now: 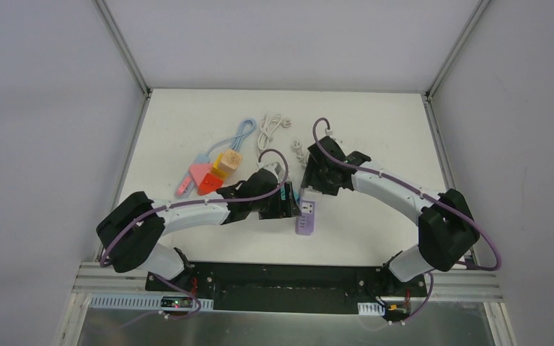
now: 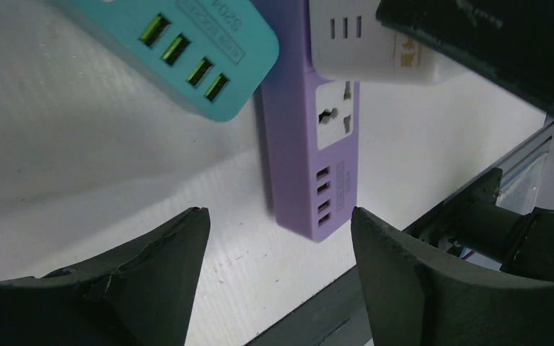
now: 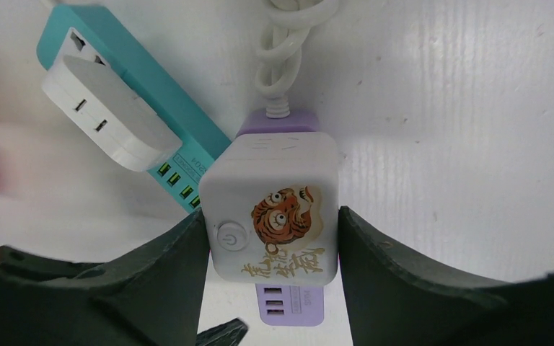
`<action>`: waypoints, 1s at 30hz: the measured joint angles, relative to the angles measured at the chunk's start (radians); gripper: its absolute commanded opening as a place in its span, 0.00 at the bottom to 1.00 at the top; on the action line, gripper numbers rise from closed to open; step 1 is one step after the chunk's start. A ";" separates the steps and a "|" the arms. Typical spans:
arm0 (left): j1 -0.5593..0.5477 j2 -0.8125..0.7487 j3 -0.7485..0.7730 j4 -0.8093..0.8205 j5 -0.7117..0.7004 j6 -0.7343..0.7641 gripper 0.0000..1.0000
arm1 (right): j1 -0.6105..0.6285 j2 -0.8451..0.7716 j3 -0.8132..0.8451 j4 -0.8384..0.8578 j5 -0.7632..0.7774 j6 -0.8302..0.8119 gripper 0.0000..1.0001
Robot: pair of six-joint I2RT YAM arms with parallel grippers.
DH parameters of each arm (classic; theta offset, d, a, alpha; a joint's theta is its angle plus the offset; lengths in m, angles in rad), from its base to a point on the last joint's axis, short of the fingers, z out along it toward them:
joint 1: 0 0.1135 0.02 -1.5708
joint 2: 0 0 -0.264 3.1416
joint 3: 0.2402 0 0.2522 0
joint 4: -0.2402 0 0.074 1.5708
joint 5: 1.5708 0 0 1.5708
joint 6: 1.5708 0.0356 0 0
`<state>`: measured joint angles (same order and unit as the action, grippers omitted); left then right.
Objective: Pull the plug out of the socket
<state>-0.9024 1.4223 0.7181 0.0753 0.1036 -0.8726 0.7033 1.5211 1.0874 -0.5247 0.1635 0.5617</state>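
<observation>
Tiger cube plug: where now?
Right wrist view, centre: tiger cube plug sits in the purple power strip, gripped by the right gripper; teal power strip beside it.

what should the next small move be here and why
Probably close the left pincer on the purple power strip to pin it: its jaws stand open beside the strip's end, while the right pincer clamps the white plug, so pulling now might lift the strip.

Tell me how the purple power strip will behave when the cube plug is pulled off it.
The purple power strip looks a stiff, light plastic bar, so it would probably lift with the white cube plug unless held down. Lying flat on the smooth table, it may slide. Its white cord seems floppy, anchoring little.
</observation>
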 measured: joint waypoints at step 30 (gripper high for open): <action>-0.074 0.087 -0.142 0.259 -0.028 -0.079 0.22 | 0.063 -0.088 -0.130 0.101 -0.027 0.153 0.11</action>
<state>-0.9764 1.5089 0.5766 0.3340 0.0757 -0.9516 0.7658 1.4334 0.9573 -0.4236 0.1364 0.7151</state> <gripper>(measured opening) 0.453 0.598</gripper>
